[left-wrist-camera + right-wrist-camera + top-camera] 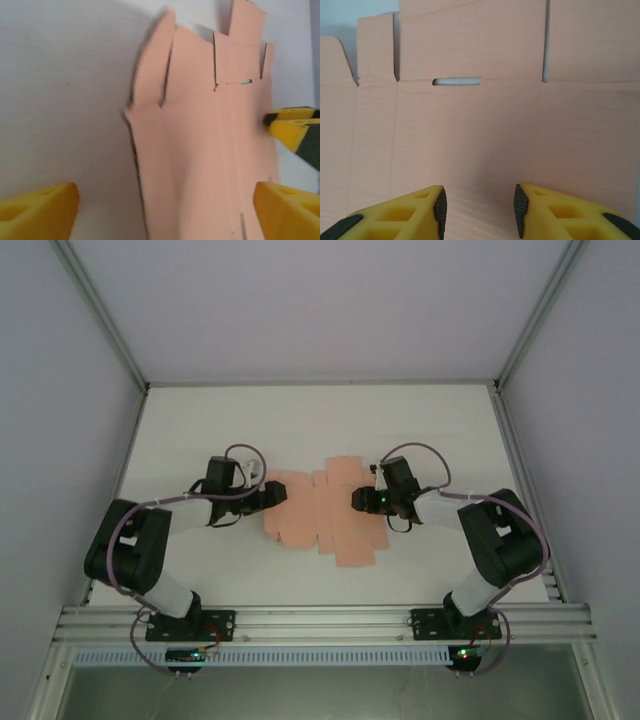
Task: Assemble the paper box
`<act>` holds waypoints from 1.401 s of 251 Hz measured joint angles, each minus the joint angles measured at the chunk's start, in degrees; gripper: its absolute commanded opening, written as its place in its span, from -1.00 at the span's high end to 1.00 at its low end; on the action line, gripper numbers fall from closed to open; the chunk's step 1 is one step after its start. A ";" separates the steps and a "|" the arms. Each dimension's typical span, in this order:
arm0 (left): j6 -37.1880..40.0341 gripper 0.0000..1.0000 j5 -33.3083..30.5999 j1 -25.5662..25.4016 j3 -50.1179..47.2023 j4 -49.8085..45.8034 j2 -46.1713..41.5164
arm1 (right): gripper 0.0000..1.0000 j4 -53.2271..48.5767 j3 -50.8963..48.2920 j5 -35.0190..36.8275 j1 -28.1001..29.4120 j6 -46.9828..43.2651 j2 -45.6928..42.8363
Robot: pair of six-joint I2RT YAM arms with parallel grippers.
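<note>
The paper box (318,518) is a flat salmon-pink die-cut sheet with several flaps, lying in the middle of the white table. My left gripper (276,496) sits low at the sheet's left edge. In the left wrist view that gripper (167,210) is wide open, and the sheet (200,140) lies between its yellow fingers (42,210) with its left edge slightly raised. My right gripper (357,500) hovers over the sheet's right half. Seen from the right wrist, this gripper (480,210) stands partly open just above the card (470,130), with nothing between its pads.
The table (300,425) is bare white behind the sheet and is closed in by white walls. An aluminium rail (320,620) carrying both arm bases runs along the near edge. A right-gripper fingertip (295,127) shows in the left wrist view.
</note>
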 measured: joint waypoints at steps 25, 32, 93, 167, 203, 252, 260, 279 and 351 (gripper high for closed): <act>-2.82 0.06 3.98 -0.31 0.09 4.31 2.64 | 0.12 2.99 -0.52 0.02 0.00 0.66 0.59; -3.32 0.26 5.22 -0.42 0.09 5.73 3.43 | 0.12 3.58 -0.59 0.02 0.00 0.81 0.76; -9.40 1.00 10.43 0.00 -1.33 16.33 4.00 | 0.09 6.93 -2.03 0.39 -0.92 1.27 0.59; -21.66 1.00 18.53 0.31 -5.95 36.35 -2.25 | -0.27 6.12 -4.04 -13.55 -9.29 -1.95 -7.69; -25.38 1.00 20.68 0.63 -5.73 41.24 -6.91 | -0.50 4.48 -3.06 -21.75 -13.03 -4.46 -15.80; -24.30 1.00 20.81 0.98 -5.20 38.40 -16.11 | -0.53 -3.82 -1.09 -27.10 -17.53 -9.22 -28.30; -23.56 1.00 20.63 0.98 -4.76 36.57 -18.03 | -0.52 -5.14 -1.07 -27.54 -18.36 -9.90 -29.90; -21.20 1.00 20.13 0.98 -3.39 32.15 -22.03 | -0.49 -9.20 -1.07 -28.63 -20.00 -11.82 -33.40; -16.59 1.00 18.40 0.98 -0.85 23.34 -29.29 | 0.32 -13.40 -1.92 -34.64 -20.44 -13.46 -38.80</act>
